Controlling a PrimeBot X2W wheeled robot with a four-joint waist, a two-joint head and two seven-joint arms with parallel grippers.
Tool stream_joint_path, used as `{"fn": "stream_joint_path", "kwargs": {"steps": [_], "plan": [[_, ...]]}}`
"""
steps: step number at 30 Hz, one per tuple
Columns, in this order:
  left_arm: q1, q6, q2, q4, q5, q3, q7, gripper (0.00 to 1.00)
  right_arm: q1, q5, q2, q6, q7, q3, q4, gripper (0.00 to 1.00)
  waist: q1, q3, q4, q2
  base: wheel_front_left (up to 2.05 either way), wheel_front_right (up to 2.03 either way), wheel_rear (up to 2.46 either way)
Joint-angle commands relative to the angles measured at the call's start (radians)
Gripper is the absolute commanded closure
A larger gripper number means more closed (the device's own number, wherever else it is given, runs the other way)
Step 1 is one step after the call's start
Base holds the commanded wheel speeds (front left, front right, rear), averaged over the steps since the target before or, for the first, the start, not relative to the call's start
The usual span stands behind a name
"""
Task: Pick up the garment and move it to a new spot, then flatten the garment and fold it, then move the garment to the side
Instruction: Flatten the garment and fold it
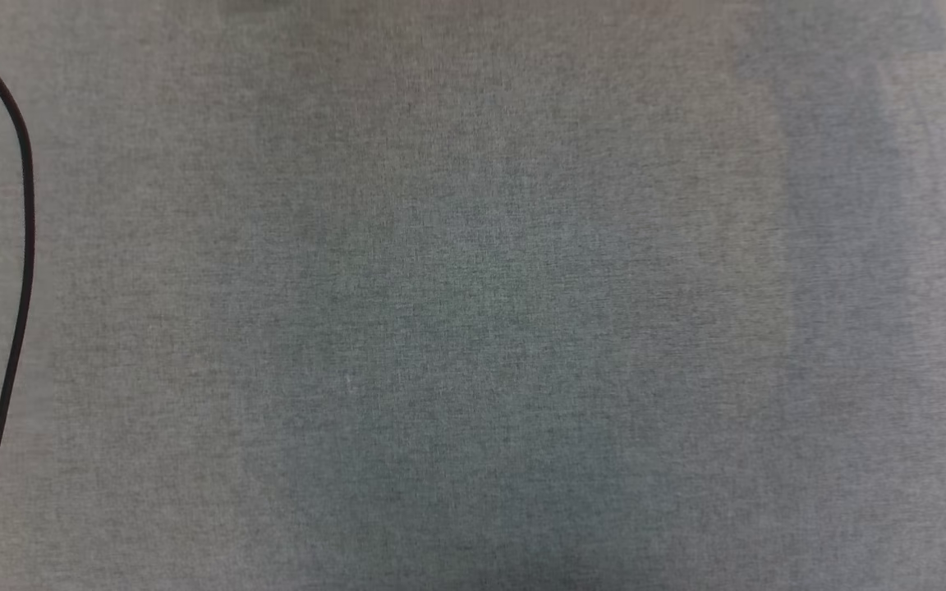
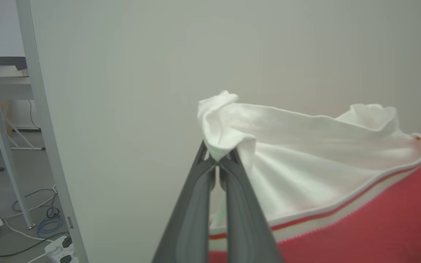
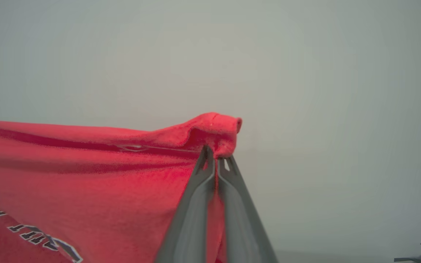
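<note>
Below my head camera lies a flat grey woven surface [image 1: 473,295], with a thin black cable [image 1: 25,213] curving down its left side. My left pincer [image 2: 217,160] is clamped shut on a bunched white sleeve of the garment [image 2: 342,157], held up before a smooth pale panel [image 2: 141,91], with a white-legged table [image 2: 2,84] and loose floor cables [image 2: 46,223] further left. My right pincer [image 3: 216,159] is closed tight on a rolled red edge, and the soft jersey sags leftward in long folds.
</note>
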Motion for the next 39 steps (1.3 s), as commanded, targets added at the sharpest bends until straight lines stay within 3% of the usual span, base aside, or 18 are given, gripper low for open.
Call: {"fn": "stream_joint_path", "kwargs": {"steps": [1,11,17,22,30,39], "plan": [[-0.011,-0.006,0.007,0.018,-0.013,0.007,-0.012,1.00,-0.012,0.012,-0.008,-0.002,-0.010,0.013,0.019,1.00,-0.0003,0.063,0.014,0.0000,0.00,0.00,0.00],[0.081,-0.072,-0.039,0.107,-0.063,0.017,-0.047,1.00,0.048,0.085,-0.039,-0.002,-0.026,0.167,0.032,1.00,-0.0003,0.090,0.038,0.0000,0.00,0.00,0.00],[0.303,-0.111,-0.057,0.120,-0.106,0.029,-0.062,1.00,0.245,0.129,-0.061,-0.002,-0.098,0.283,0.001,1.00,-0.0003,0.005,0.041,0.0000,0.00,0.00,0.00],[0.540,-0.125,-0.066,0.046,-0.131,0.049,-0.065,1.00,0.431,0.168,-0.083,-0.002,-0.148,0.358,-0.019,1.00,-0.0003,-0.080,0.059,0.0000,0.00,0.00,0.00],[0.978,-0.106,-0.070,-0.161,-0.116,0.120,-0.065,1.00,0.732,0.235,-0.131,-0.002,-0.207,0.421,-0.072,1.00,-0.0003,-0.231,0.084,0.0000,0.00,0.00,0.00],[1.368,-0.051,-0.048,-0.371,-0.113,0.120,-0.034,1.00,1.040,0.272,-0.202,-0.002,-0.240,0.388,-0.156,1.00,-0.0003,-0.386,0.104,0.0000,0.00,0.00,0.00]]}}
